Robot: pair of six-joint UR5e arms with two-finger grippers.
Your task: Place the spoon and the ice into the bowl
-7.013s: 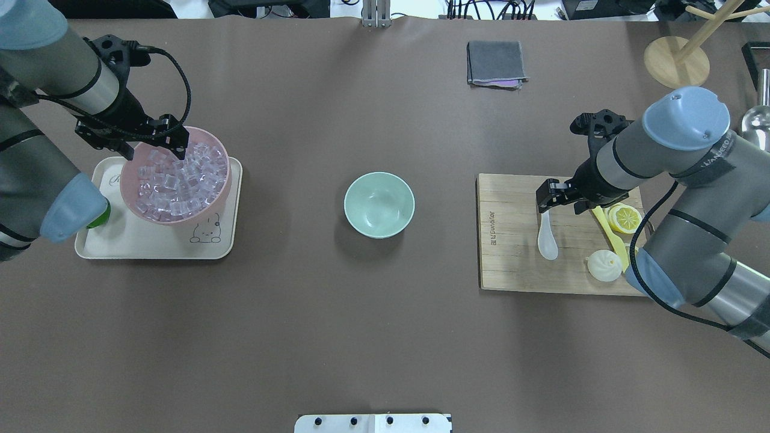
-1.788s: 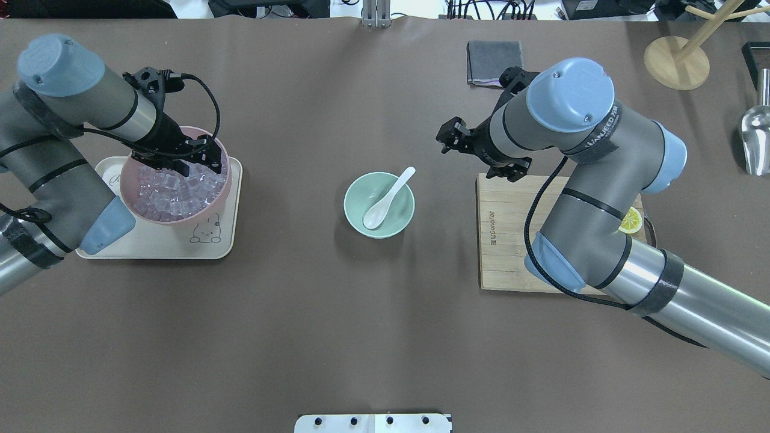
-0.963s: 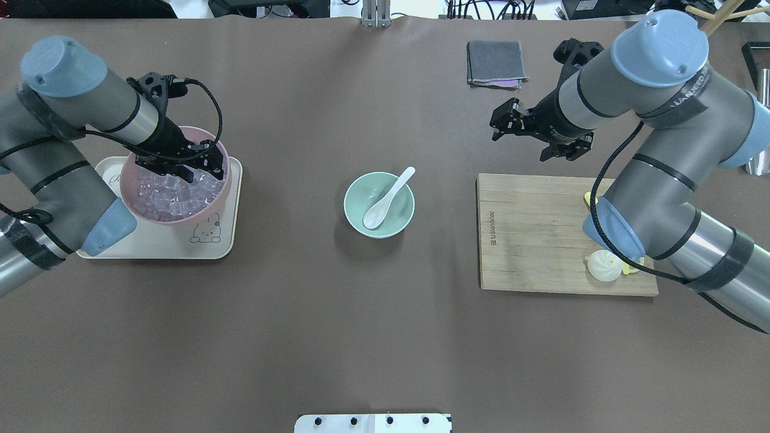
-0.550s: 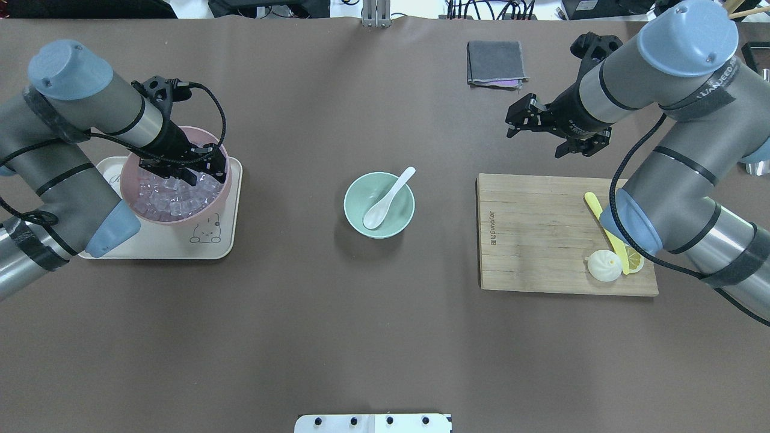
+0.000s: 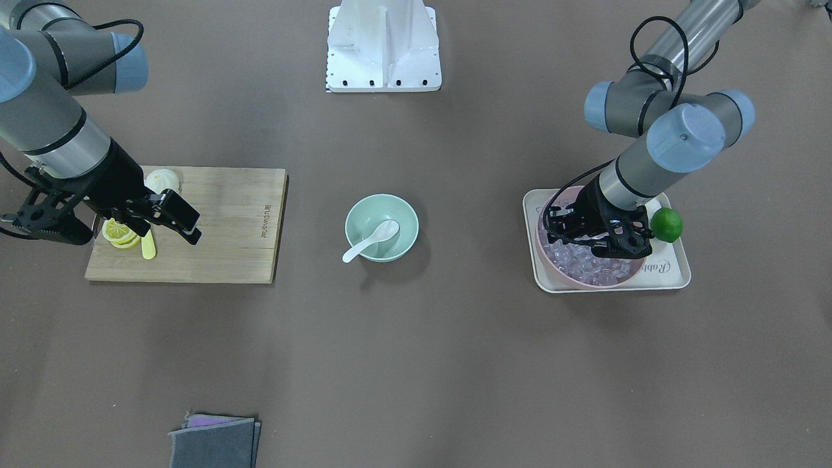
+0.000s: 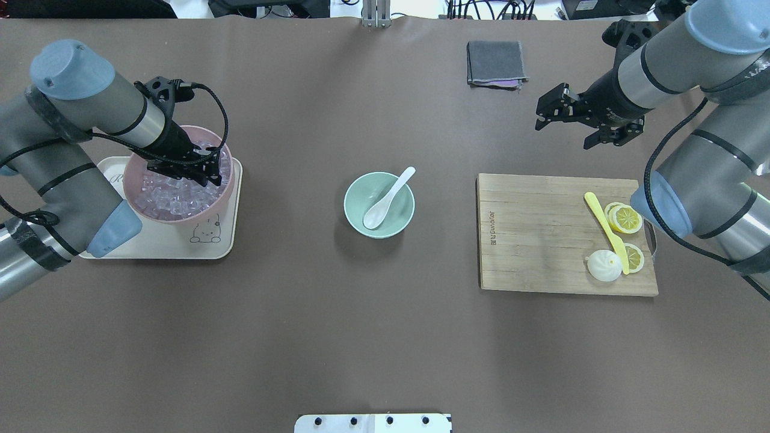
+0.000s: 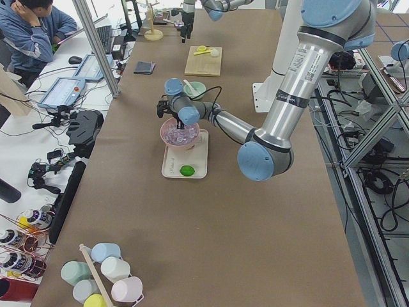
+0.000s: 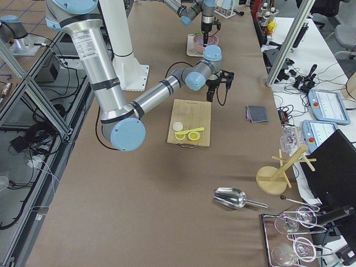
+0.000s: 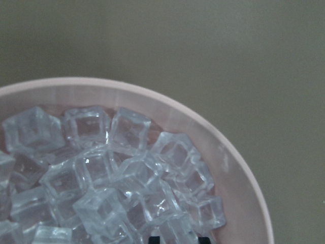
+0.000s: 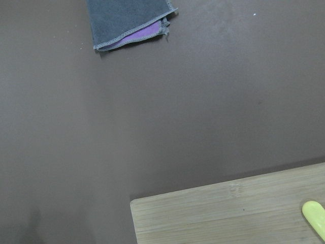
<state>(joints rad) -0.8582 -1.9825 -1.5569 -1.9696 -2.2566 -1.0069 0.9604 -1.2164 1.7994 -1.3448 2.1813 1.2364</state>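
Two halves to this job, and one reads as done: the spoon [image 6: 385, 198] lies in the bowl [image 6: 394, 221], scoop down on the floor of it, handle propped on the far-right rim and poking out over the table, a resting pose a short thick handle falls into naturally. The bowl sits mid-table, well apart from both work areas, so either arm can reach it. The right gripper [image 6: 564, 129] hangs above bare table beyond the cutting board [image 6: 529, 240], jaws spread and nothing between them; parked there it seems out of the way of a delivery to the bowl. The yellow knife [image 6: 604, 225], lemon slices [image 6: 625, 218] and bun [image 6: 603, 266] are on the board. The ice [image 6: 171, 192] is all in the pink bowl [image 6: 177, 221] on the cream tray [image 6: 168, 243], none in the mint bowl yet. The left gripper [image 6: 204, 174] is angled down into the far-right part of that heap. Its wrist view shows cubes packed close, with two dark fingertips [image 9: 204, 240] at the frame's bottom edge flanking one cube; whether they have clamped it cannot be told. Judgement: the step in hand is picking ice. Cubes look slick and loosely stacked, so one may squirt aside or drop on the carry.
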